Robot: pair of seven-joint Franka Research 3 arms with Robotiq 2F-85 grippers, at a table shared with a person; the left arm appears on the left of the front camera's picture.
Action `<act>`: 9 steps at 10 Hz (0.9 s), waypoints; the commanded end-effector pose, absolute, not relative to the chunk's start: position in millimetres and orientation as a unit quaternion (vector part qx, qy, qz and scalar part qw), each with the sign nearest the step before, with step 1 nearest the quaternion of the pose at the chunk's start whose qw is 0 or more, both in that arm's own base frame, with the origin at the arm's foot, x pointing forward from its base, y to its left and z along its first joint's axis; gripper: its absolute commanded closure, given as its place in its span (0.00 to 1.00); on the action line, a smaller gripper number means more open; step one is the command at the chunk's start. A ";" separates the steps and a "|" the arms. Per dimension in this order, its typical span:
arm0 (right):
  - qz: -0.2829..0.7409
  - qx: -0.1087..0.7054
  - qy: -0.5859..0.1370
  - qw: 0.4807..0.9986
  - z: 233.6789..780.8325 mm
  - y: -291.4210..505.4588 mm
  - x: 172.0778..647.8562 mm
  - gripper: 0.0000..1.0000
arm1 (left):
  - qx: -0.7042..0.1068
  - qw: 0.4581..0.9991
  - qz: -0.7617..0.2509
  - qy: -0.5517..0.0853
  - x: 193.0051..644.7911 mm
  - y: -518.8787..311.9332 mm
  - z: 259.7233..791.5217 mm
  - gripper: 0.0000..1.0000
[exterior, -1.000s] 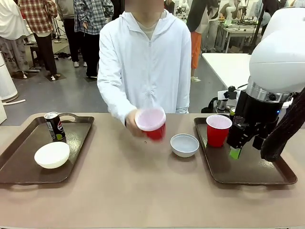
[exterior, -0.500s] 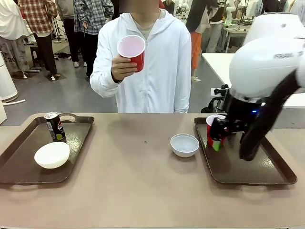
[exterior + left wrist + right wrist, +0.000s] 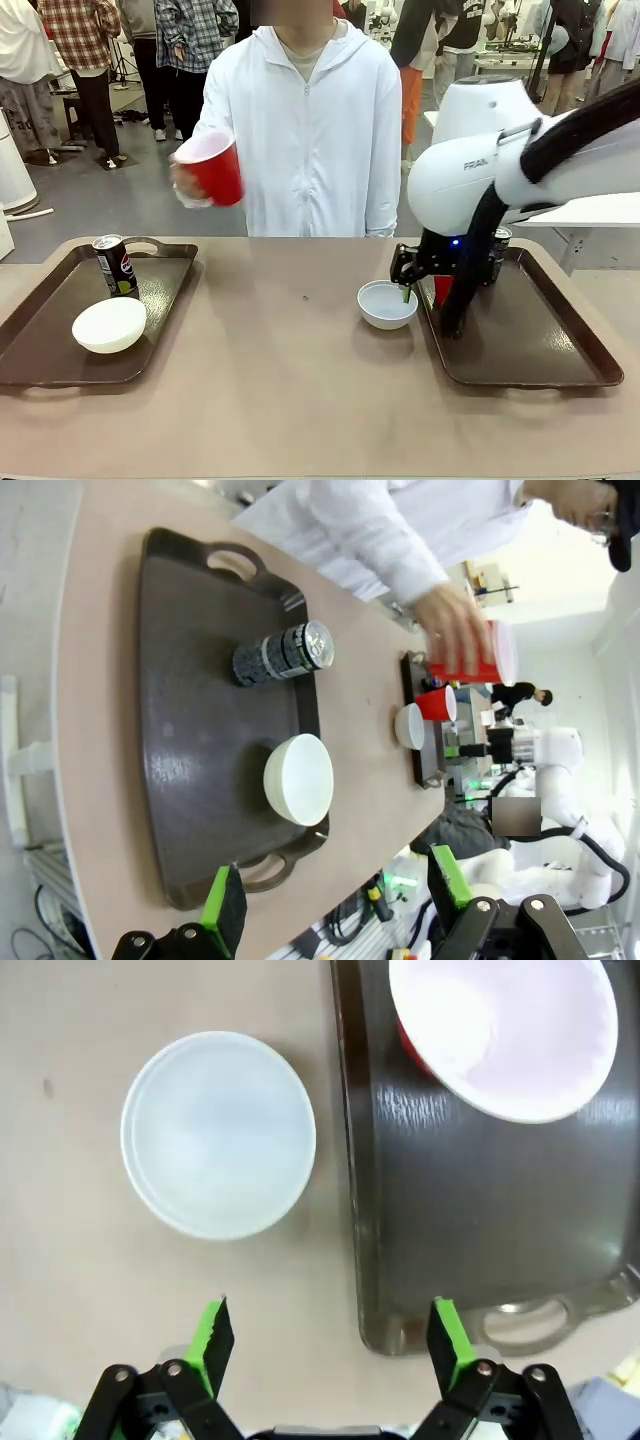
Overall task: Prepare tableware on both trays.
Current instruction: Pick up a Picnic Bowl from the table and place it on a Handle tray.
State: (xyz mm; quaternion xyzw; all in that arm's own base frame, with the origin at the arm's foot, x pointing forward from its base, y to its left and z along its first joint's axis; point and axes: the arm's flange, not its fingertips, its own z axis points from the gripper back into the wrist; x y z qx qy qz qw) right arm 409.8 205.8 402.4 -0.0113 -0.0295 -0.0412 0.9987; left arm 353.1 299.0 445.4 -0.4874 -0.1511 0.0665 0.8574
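Front view, lower left: tray [image 3: 40,350] holds can [image 3: 116,265] and bowl [image 3: 109,325] — cup [image 3: 215,168] lacking. Right gripper [image 3: 328,1322] open beside grey bowl [image 3: 218,1135] — untrayed.

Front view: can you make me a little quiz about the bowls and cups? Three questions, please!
1. True or false: the pale grey-white bowl sits inside the right tray.
2. What stands on the left tray along with the cream-white bowl? A: a drink can. B: a fork. C: a teapot.
3. What is the person's hand holding up?
Key: 1 false, it sits on the table beside that tray. 2 A. 3 a red cup.
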 end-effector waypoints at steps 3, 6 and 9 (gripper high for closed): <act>-0.085 -0.004 -0.054 0.995 372.5 218.0 455.5 0.00 | -0.494 0.852 0.061 -0.161 351.4 301.1 446.2 0.04; -0.098 0.029 -0.056 0.993 365.0 222.4 464.9 0.00 | -0.494 0.852 0.061 -0.161 351.4 301.1 446.2 0.04; -0.096 0.030 -0.053 0.993 353.6 220.4 466.6 0.03 | -0.494 0.852 0.061 -0.161 351.4 301.1 446.2 0.04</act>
